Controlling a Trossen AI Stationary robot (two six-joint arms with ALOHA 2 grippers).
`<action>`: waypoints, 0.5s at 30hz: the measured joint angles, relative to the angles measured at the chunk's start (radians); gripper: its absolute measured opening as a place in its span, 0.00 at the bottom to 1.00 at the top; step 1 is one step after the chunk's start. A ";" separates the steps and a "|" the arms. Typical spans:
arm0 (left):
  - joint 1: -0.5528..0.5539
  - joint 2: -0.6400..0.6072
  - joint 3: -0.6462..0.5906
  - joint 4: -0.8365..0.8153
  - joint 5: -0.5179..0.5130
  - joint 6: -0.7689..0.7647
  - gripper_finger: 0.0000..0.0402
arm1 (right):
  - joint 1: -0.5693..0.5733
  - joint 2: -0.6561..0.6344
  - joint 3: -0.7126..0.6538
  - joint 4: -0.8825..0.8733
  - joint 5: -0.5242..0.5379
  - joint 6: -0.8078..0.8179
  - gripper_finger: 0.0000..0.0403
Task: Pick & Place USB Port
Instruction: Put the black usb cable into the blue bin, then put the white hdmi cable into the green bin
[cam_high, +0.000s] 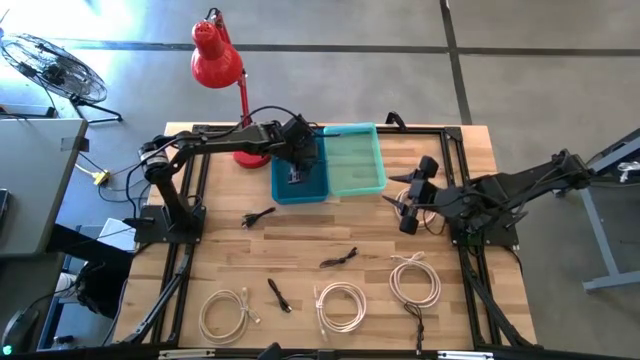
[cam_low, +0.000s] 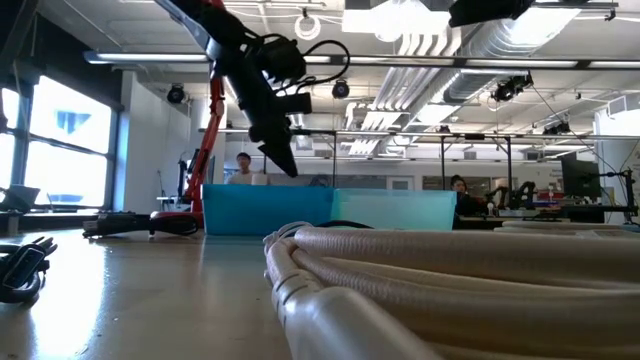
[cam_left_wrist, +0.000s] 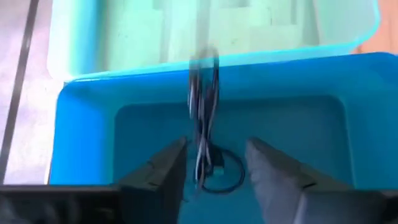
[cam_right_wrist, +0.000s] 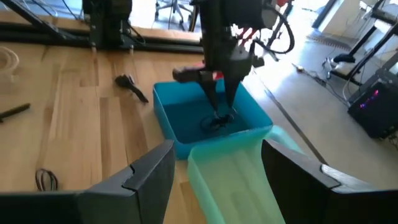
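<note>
A black USB cable (cam_left_wrist: 205, 112) shows blurred over the blue bin (cam_high: 285, 192), its coiled lower end (cam_right_wrist: 217, 122) on the bin's floor. My left gripper (cam_left_wrist: 217, 168) hangs over this bin (cam_left_wrist: 87, 124), pointing steeply down, open, one finger on either side of the cable and apart from it. The low view shows the same gripper (cam_low: 285, 165) just above the bin's rim (cam_low: 265, 195). A teal bin (cam_high: 355, 160) stands against the blue one on its right. My right gripper (cam_high: 405, 205) waits open to the right of the bins, holding nothing.
A red desk lamp (cam_high: 215, 55) stands at the far left behind the bins. Black cables (cam_high: 258, 216) (cam_high: 338, 259) (cam_high: 278, 294) lie on the wooden table's middle. White cable coils (cam_high: 225, 312) (cam_high: 340, 305) (cam_high: 415, 280) lie along the near side.
</note>
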 joint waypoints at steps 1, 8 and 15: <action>0.001 0.000 0.006 -0.006 -0.003 0.000 0.45 | 0.000 0.001 0.000 -0.009 0.001 0.007 0.58; 0.000 0.000 0.152 -0.158 0.020 0.007 0.56 | 0.000 0.002 0.000 -0.011 -0.007 0.019 0.58; -0.056 0.000 0.357 -0.456 0.009 0.022 0.53 | 0.000 0.002 0.000 -0.015 -0.011 0.019 0.58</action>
